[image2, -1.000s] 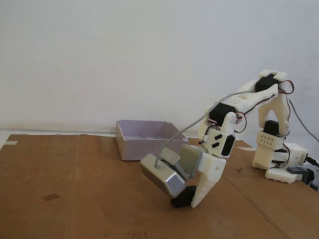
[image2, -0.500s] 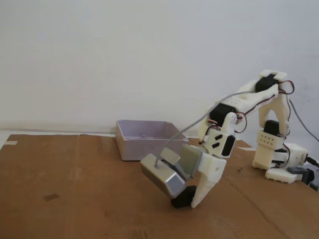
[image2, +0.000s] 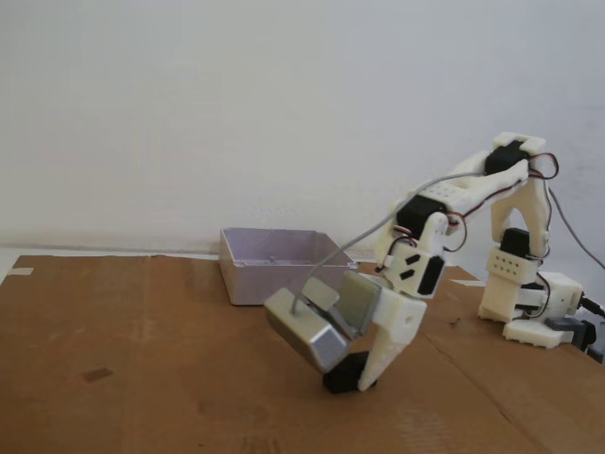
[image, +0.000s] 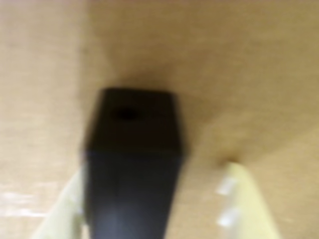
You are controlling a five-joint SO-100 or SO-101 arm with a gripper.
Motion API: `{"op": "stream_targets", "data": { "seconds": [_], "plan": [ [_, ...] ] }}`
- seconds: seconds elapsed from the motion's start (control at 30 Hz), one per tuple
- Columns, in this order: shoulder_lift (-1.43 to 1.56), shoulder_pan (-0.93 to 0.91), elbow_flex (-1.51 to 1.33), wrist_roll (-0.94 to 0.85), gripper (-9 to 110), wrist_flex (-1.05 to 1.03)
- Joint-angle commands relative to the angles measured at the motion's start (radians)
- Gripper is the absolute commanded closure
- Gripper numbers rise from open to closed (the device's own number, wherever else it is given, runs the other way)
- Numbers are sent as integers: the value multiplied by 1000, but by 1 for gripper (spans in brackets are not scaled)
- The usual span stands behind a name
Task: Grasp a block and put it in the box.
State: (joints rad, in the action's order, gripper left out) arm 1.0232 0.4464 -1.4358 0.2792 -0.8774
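Observation:
A black block stands on the brown cardboard table between my two cream fingers. In the wrist view the left finger lies against the block, and the right finger stands apart from it with a clear gap. My gripper is open around the block, low at the table. In the fixed view the gripper reaches down onto the block at the front centre. The pale grey open box stands behind it, to the left.
The arm's white base stands at the right in the fixed view. A grey camera housing hangs on the wrist, with a cable running up from it. A cardboard seam runs along the right side.

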Motion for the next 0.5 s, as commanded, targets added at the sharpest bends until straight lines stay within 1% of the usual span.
{"op": "stream_targets", "data": {
  "seconds": [0.0,0.07,0.1,0.47],
  "plan": [
    [-12,38,20,8,96,18],
    [-12,38,20,8,101,18],
    [-12,38,20,8,102,18],
    [-12,37,20,8,102,18]
  ]
}}
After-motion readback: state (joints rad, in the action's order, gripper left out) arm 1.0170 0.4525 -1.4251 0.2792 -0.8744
